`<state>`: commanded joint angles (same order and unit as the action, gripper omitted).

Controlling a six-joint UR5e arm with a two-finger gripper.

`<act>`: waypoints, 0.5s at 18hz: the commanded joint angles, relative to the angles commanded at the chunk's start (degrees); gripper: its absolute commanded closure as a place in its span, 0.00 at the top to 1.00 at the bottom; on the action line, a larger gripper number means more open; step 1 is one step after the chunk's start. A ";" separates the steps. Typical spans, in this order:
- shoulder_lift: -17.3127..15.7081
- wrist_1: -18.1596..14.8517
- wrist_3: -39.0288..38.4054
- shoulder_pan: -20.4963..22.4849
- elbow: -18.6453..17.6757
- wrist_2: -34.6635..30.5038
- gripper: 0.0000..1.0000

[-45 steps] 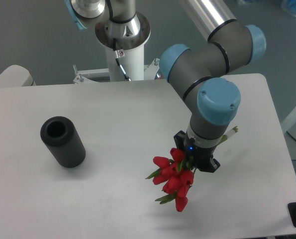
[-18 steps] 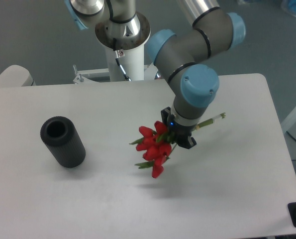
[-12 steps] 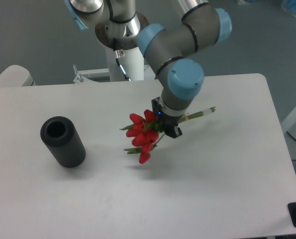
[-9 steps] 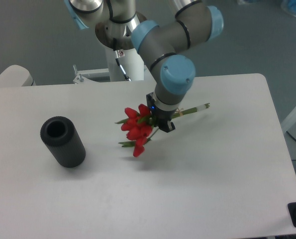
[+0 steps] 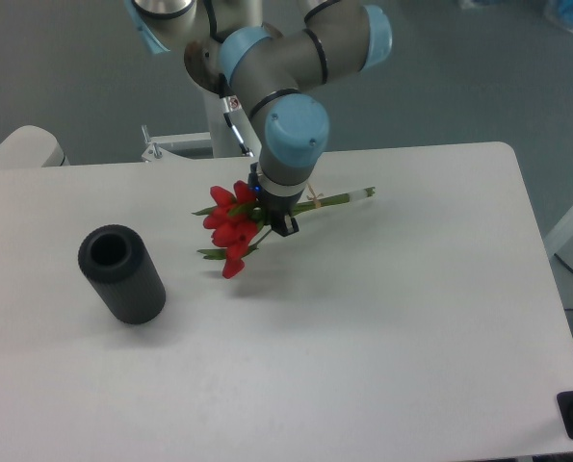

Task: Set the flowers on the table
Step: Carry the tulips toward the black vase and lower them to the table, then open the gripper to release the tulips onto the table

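Observation:
The flowers (image 5: pixel 230 231), a bunch of red tulips with green leaves, hang above the middle of the white table (image 5: pixel 402 327). Their thin green stems (image 5: pixel 342 199) stick out to the right behind the wrist. My gripper (image 5: pixel 270 216) is shut on the bunch just behind the blooms, with the arm's blue-capped wrist above it. The blooms point down and to the left, and a faint shadow lies on the table beneath them.
A black cylinder (image 5: pixel 121 273) stands upright on the left part of the table, well left of the flowers. The robot's white base column (image 5: pixel 238 115) rises behind the table's far edge.
The arm has carried the flowers from the front right of the table back and leftward to its middle, nearer the black cylinder. The grip has stayed shut on them.

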<state>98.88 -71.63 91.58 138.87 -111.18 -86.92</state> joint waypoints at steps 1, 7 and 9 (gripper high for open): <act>0.09 0.00 0.09 0.00 0.00 0.00 0.34; 0.44 0.00 0.26 0.00 0.52 0.09 1.00; 0.53 -0.09 0.44 0.00 1.05 0.09 1.00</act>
<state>99.40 -71.72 92.02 138.87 -110.13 -86.84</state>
